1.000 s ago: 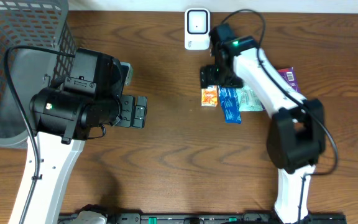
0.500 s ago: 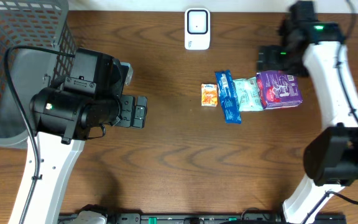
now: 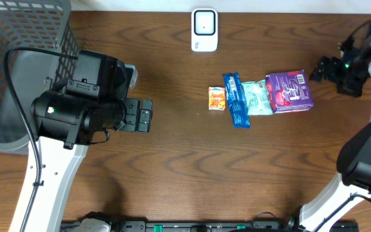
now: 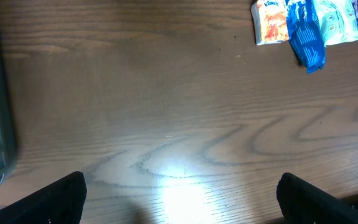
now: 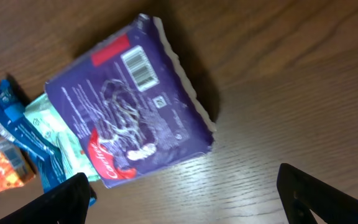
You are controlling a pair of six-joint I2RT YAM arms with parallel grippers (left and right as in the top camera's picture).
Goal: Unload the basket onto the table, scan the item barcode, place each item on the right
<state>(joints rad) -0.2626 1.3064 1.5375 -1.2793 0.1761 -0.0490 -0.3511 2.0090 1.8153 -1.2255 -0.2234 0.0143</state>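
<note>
Four items lie in a row mid-table: an orange packet (image 3: 217, 98), a blue bar (image 3: 237, 100), a pale green packet (image 3: 257, 98) and a purple packet (image 3: 289, 91). The white scanner (image 3: 204, 29) stands at the table's back edge. My right gripper (image 3: 319, 69) hangs open just right of the purple packet, holding nothing. In the right wrist view the purple packet (image 5: 129, 106) lies flat with its barcode (image 5: 137, 67) facing up, beyond my open right gripper (image 5: 185, 205). My left gripper (image 3: 143, 116) is open over bare wood, left of the row; the left gripper (image 4: 182, 202) holds nothing.
A grey mesh basket (image 3: 18, 58) fills the far left of the table, under the left arm's body. In the left wrist view the orange packet (image 4: 271, 23) and the blue bar (image 4: 306, 37) show at top right.
My right arm has swung from beside the scanner, over the row, out to the table's right edge. The purple packet now lies uncovered at the row's right end. The left arm has not moved.
</note>
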